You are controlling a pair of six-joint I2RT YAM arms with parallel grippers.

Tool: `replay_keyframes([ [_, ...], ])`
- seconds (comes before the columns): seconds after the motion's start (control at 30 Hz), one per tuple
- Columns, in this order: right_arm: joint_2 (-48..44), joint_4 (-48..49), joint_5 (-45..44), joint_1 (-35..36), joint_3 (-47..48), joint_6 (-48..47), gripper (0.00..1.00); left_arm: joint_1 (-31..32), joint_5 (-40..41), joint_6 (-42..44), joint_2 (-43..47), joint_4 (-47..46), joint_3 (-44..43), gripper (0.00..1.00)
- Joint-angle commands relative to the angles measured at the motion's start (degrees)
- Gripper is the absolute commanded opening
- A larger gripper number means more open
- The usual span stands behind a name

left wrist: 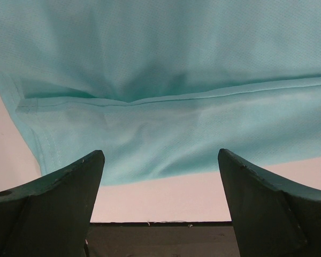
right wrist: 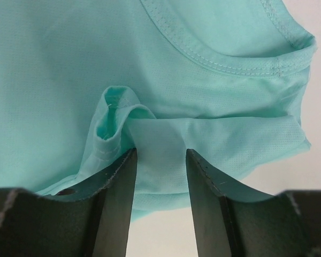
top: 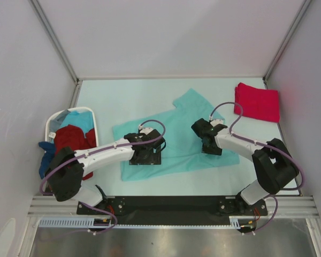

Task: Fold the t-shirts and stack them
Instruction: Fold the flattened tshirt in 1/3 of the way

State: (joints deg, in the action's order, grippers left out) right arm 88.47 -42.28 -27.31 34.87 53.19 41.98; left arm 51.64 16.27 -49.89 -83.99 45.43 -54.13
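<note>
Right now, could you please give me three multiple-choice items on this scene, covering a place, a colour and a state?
1. Where on the table is the folded red t-shirt?
A. near left corner
B. far right corner
C. dead centre

2. What colour is the spread-out t-shirt?
A. yellow
B. black
C. light teal

3. How does the left claw stand?
A. open, holding nothing
B. shut on a hem
C. shut on a sleeve

Answers:
1. B, since it lies at the back, by the right wall.
2. C, since the top view and both wrist views show teal cloth.
3. A, since its fingers stand wide apart over the cloth.
</note>
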Motion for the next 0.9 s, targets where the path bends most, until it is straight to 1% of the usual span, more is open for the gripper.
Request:
replay_keyframes([
  [0.0,1.01,1.41,-0.64,-0.77,-0.89,0.65,0.46,0.31,0.43,0.49,1.89,-0.69,-0.19,0.94],
  [0.07,1.27,1.59,-0.46,-1.03,-0.98,0.39,0.43,0.31,0.43,0.41,1.98,-0.69,-0.01,0.94],
  [0.17,1.27,1.85,-0.29,-1.30,-0.81,0.21,0.31,0.31,0.51,0.32,1.98,-0.61,-0.01,0.94],
  [0.2,1.36,1.85,-0.29,-1.30,-0.81,0.04,0.25,0.31,0.51,0.23,1.98,-0.61,-0.10,0.94],
  [0.23,1.27,1.85,-0.37,-1.30,-0.81,0.04,0.22,0.31,0.51,0.23,1.98,-0.61,-0.01,0.94],
  [0.37,0.31,1.06,-0.90,-1.12,-0.28,0.21,0.18,0.31,0.43,0.32,1.63,-0.78,-0.36,0.94],
  [0.43,-0.40,0.54,-1.43,-1.03,-0.02,0.30,0.07,0.31,0.25,0.32,1.37,-0.69,-0.63,0.94],
  [0.5,-1.19,-0.08,-2.13,-0.86,0.51,0.47,0.00,0.31,0.16,0.41,1.19,-0.78,-0.72,0.94],
  [0.87,-1.81,-2.28,-4.94,-0.95,4.20,-0.58,0.00,0.31,-0.28,0.58,0.49,-1.31,-0.72,0.93],
])
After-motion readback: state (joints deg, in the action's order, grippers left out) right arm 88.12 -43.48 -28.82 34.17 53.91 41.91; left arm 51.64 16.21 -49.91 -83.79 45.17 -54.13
